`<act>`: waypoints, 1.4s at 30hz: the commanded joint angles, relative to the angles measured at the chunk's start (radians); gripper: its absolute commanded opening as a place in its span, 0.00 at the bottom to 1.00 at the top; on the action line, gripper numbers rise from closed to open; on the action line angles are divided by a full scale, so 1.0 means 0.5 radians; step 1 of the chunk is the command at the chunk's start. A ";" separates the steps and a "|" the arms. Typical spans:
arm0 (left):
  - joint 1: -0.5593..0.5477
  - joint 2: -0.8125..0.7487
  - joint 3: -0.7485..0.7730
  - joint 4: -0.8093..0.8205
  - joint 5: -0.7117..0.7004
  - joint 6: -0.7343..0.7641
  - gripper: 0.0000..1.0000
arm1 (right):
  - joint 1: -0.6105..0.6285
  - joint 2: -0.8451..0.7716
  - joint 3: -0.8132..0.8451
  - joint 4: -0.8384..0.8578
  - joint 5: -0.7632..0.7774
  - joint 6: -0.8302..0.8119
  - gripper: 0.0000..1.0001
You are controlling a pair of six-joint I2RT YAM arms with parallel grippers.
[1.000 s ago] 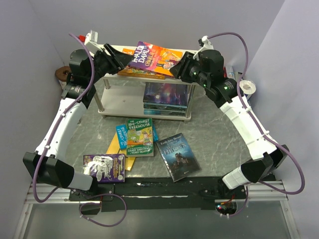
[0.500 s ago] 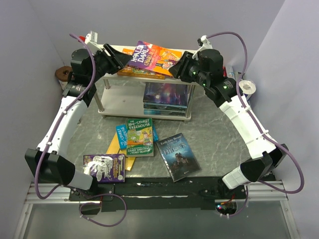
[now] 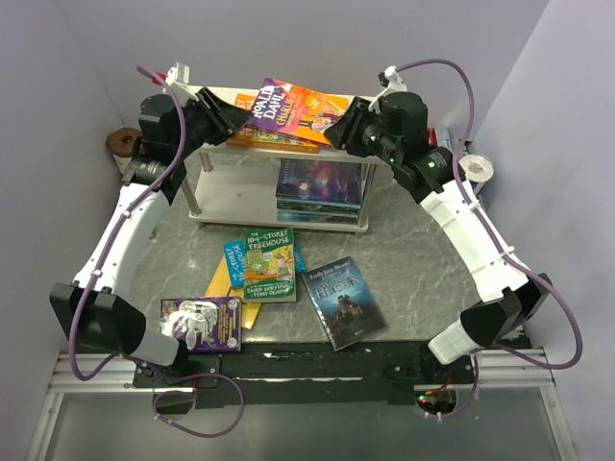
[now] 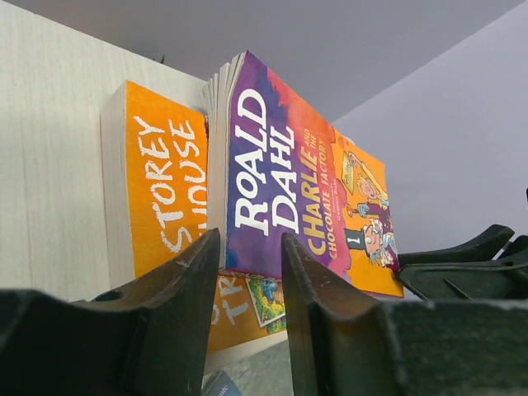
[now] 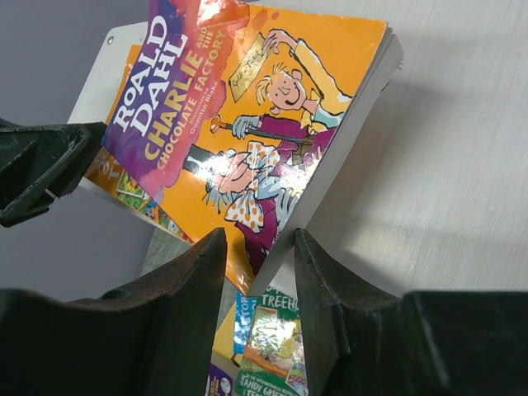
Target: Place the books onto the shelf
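On the shelf (image 5: 445, 165) the Dahl book (image 3: 293, 108) lay lengthwise between left gripper (image 4: 246, 247) and right gripper (image 5: 260, 239), both half-parted at its ends, whether grasping I could not tell.

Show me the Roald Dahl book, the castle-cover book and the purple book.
Roald Dahl book (image 3: 293, 109), top external view, middle of its front cover.
castle-cover book (image 3: 344, 302), top external view, middle of its cover.
purple book (image 3: 202, 324), top external view, middle of its cover.
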 commanded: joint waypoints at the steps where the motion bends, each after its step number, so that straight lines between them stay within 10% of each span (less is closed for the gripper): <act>1: -0.005 -0.084 0.032 0.071 0.112 -0.010 0.40 | 0.005 0.022 0.128 0.089 -0.040 -0.003 0.45; 42: 0.096 -0.317 -0.192 -0.018 -0.053 0.036 0.40 | 0.112 0.243 0.386 -0.006 -0.062 -0.012 0.41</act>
